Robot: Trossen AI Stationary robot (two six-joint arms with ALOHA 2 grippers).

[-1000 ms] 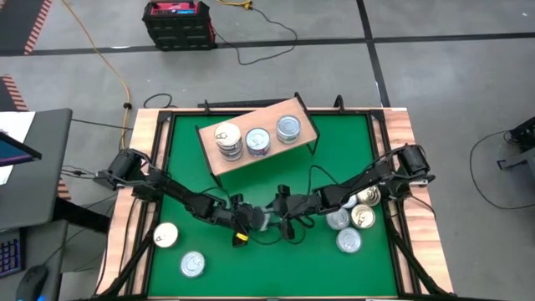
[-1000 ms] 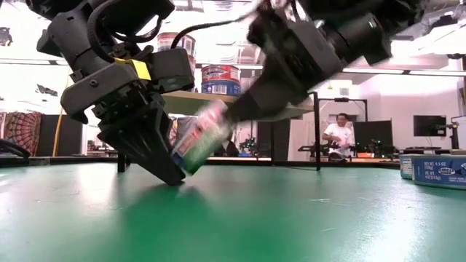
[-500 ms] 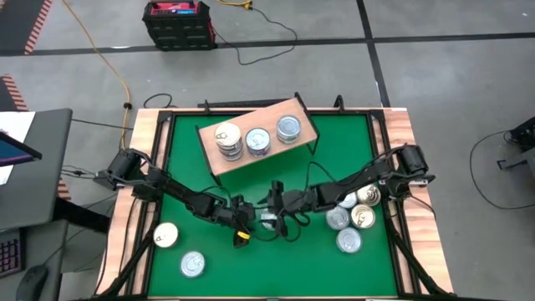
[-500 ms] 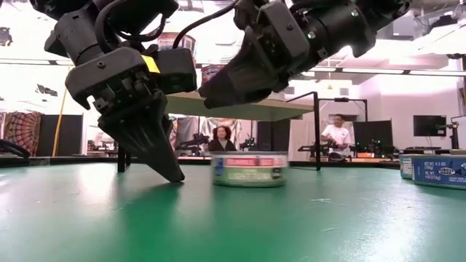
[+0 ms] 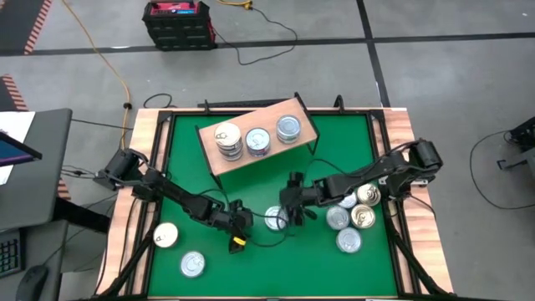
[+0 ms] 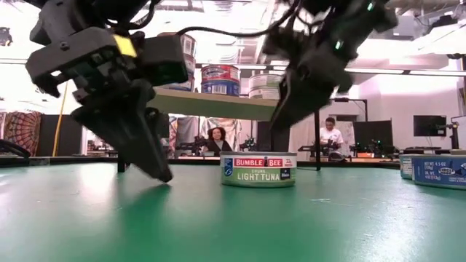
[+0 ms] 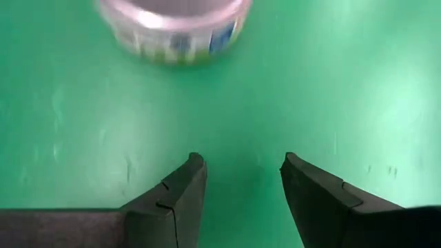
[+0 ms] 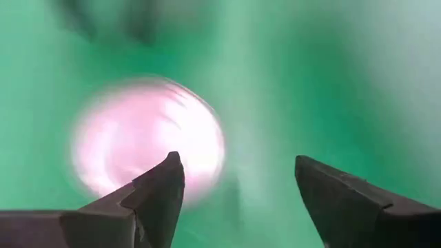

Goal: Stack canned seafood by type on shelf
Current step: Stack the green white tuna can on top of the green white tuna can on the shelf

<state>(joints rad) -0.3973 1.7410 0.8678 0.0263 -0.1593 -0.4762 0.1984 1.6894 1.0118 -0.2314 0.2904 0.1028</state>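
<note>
A tuna can (image 5: 276,219) with a silver lid lies flat on its base on the green table (image 5: 251,267), between my two grippers; its label shows in the low view (image 6: 258,169). My left gripper (image 5: 249,220) stands open just left of the can, fingertips low over the table (image 6: 162,173), nothing between them (image 7: 241,162). My right gripper (image 5: 291,211) hangs open above and right of the can (image 6: 282,116), nothing between its fingers (image 8: 238,162). The wooden shelf (image 5: 219,159) at the far middle carries three can stacks (image 5: 257,140).
Several loose cans (image 5: 349,217) lie near the table's right edge. Two more cans (image 5: 165,235) (image 5: 192,265) lie at the near left. People sit in the room beyond the table (image 6: 335,135). Bare green table lies near the front edge.
The can stood tilted on its edge between the two grippers; it has dropped flat onto its base. My right gripper has drawn back toward the table's right edge, tipping as it went. Neither gripper has changed its opening.
</note>
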